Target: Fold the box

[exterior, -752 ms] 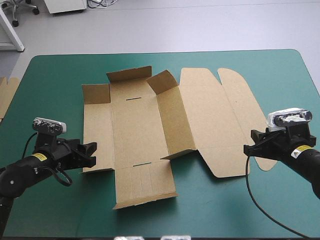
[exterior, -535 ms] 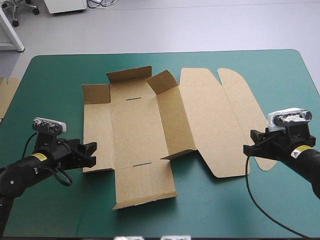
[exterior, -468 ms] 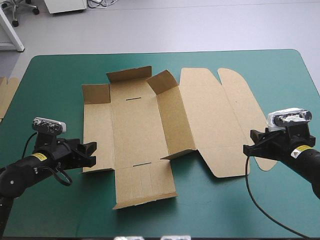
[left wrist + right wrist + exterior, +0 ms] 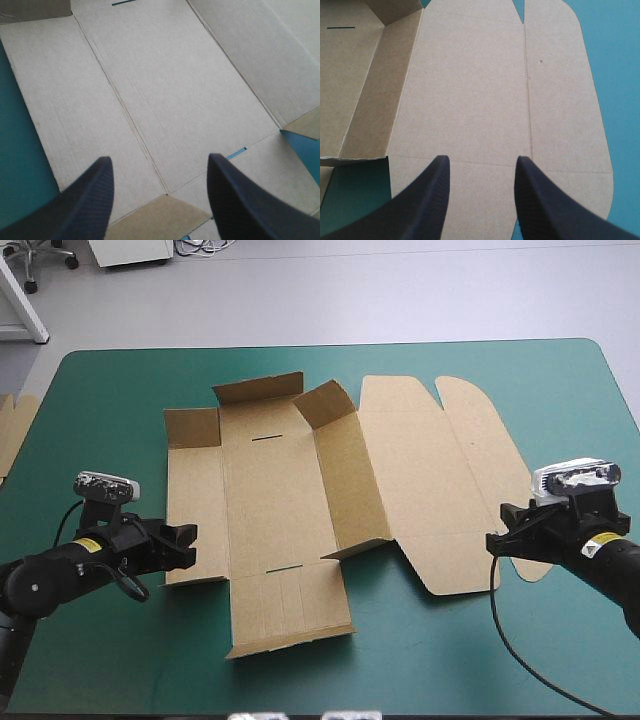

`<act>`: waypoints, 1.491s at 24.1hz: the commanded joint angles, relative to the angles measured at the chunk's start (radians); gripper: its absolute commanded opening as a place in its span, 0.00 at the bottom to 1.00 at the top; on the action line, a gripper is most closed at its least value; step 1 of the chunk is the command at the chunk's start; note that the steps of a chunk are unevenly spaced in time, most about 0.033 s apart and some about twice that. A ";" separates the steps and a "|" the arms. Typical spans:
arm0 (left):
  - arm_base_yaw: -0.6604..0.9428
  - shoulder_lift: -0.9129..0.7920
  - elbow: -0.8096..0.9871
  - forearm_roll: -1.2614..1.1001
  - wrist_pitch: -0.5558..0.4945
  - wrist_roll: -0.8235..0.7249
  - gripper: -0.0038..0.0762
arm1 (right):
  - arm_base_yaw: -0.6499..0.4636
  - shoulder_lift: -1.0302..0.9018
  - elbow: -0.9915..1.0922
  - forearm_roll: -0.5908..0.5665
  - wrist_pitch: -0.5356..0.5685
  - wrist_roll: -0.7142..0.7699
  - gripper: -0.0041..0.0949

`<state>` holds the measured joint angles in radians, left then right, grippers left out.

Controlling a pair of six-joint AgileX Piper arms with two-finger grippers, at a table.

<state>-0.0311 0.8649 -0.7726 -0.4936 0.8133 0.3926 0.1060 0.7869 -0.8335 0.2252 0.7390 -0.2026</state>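
Two parted wrist-side, left pincer (image 4: 159,159), right pincer (image 4: 481,158), box (image 4: 275,500) seemingly untouched

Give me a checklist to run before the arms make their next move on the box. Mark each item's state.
1. Left gripper open, nothing between its fingers: ok.
2. Right gripper open, nothing between its fingers: ok.
3. Box wholly on the table, no edge overhanging: ok.
4. Panels untucked, only a few standing partly raised: ok.
5. Either gripper touching the board: cannot tell.
6. Spare board at the table's left edge apart from the box: ok.
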 commanded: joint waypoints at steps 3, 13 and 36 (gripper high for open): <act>0.002 0.055 -0.027 -0.043 -0.076 0.000 0.55 | -0.005 -0.009 0.051 0.007 -0.094 -0.012 0.43; 0.002 0.201 -0.027 -0.220 -0.085 0.079 0.55 | -0.005 0.072 0.080 0.007 -0.148 0.010 0.43; 0.519 0.532 -0.027 -0.324 0.087 0.201 0.55 | -0.005 0.256 -0.056 0.070 -0.059 0.007 0.45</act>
<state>0.4847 1.3675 -0.7736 -0.7337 0.8861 0.5600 0.1060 1.0530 -0.8523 0.2786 0.7202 -0.1839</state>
